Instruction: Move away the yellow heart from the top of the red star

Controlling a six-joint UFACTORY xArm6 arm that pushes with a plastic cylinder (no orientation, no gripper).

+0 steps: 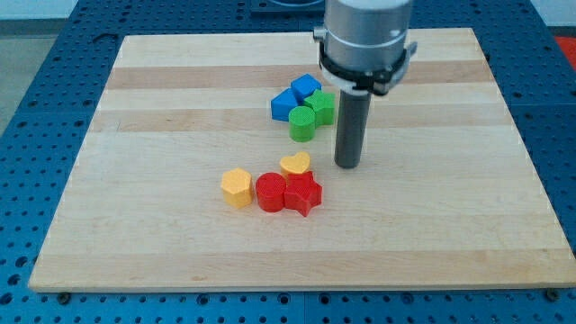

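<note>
The yellow heart point(295, 164) lies just above the red star point(303, 193), touching its top edge. A red round block point(270, 192) sits against the star's left side. My tip point(347, 166) rests on the board to the right of the yellow heart, a short gap away, not touching it.
A yellow hexagonal block point(237, 188) lies left of the red round block. Above, a cluster holds two blue blocks point(305, 87) point(284, 105) and two green blocks point(303, 121) point(322, 106). The wooden board point(162, 108) sits on a blue perforated table.
</note>
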